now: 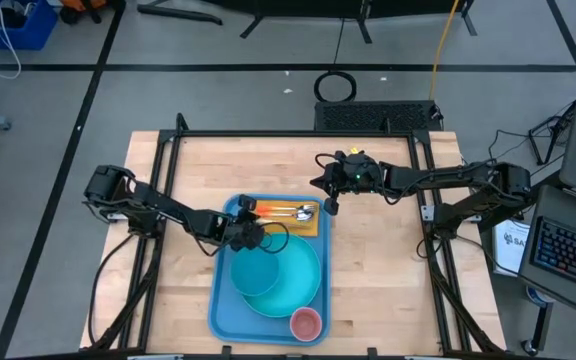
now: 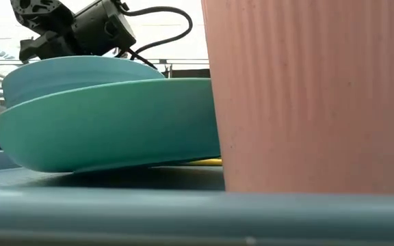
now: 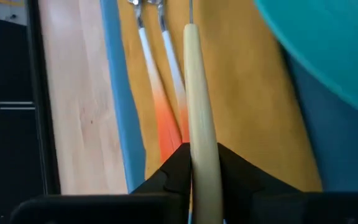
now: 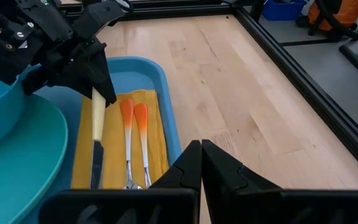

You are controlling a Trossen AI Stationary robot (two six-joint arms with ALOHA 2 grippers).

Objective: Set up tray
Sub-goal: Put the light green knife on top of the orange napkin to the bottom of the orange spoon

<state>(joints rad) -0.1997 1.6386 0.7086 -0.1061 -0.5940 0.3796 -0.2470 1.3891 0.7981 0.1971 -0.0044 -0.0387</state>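
The light-blue tray point(image 1: 222, 305) lies mid-table. On it are an orange-yellow napkin point(image 1: 306, 224) at its far end, a turquoise plate point(image 1: 298, 285) with a bowl point(image 1: 256, 268) on it, and a pink cup point(image 1: 306, 322) at the near right corner. Two orange-and-white-handled utensils point(image 4: 135, 134) lie on the napkin. My left gripper point(image 1: 251, 234) is over the napkin's left part, shut on a cream-handled knife point(image 4: 96, 143). My right gripper point(image 1: 330, 192) is shut and empty, above the bare table just past the tray's far right corner. My left gripper pinches the knife's cream handle point(image 3: 202, 163) between its two fingers, near the handle's free end. The fingers come from the table's left, slanting down, in line with the knife. The blade point(image 4: 96, 169) points toward the table's right, low over the napkin; whether it touches, I cannot tell.
Bare wooden tabletop point(image 1: 388, 270) lies to the right and left of the tray. A black frame rail point(image 1: 298, 134) runs round the table. In the low view the cup point(image 2: 306, 96) and plate point(image 2: 108, 130) fill the picture behind the tray rim point(image 2: 183, 212).
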